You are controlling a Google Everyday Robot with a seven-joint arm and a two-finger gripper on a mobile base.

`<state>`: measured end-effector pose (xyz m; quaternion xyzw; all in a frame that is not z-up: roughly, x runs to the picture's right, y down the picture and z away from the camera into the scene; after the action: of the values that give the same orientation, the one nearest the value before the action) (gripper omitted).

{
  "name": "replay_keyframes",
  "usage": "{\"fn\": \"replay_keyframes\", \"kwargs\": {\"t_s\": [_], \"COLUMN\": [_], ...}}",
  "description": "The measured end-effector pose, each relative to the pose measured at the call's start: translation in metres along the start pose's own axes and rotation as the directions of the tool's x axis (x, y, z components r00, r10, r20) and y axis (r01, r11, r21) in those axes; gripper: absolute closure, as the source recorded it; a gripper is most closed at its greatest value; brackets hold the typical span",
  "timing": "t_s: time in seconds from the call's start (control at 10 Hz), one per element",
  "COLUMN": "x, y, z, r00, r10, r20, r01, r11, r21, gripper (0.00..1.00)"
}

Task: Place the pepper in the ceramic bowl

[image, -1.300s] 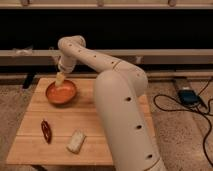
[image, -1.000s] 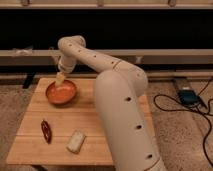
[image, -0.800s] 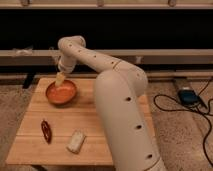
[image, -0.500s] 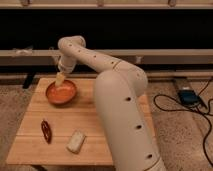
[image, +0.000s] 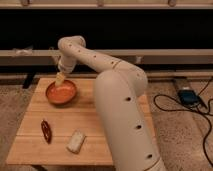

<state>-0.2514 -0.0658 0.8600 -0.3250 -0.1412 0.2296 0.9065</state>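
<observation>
At the near side of the desk a pale block lies with the pepper just beside it, both well short of the end effector. Farther back, the bowl sits just beneath the end effector, which hangs over its far rim. Whether the end effector is wide or narrow cannot be told.

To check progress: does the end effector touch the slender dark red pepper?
Apart. Camera view: the end effector hangs at the far rim of the orange ceramic bowl; the pepper lies far off.
</observation>
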Motion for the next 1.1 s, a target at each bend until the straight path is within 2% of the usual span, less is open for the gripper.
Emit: {"fn": "replay_keyframes", "kwargs": {"t_s": [0.9, 1.0, 1.1], "x": [0.0007, 0.0007, -0.0008], "y": [-0.0002, -0.0004, 0.0012], "z": [-0.0001, -0.0001, -0.0031], "r00": [1.000, 1.000, 0.999], "r10": [0.000, 0.004, 0.032], "r20": [-0.001, 0.001, 0.008], "r01": [0.000, -0.004, -0.032], "r11": [1.000, 1.000, 0.999], "r21": [0.000, 0.004, 0.029], "gripper": [0.20, 0.20, 0.20]}}
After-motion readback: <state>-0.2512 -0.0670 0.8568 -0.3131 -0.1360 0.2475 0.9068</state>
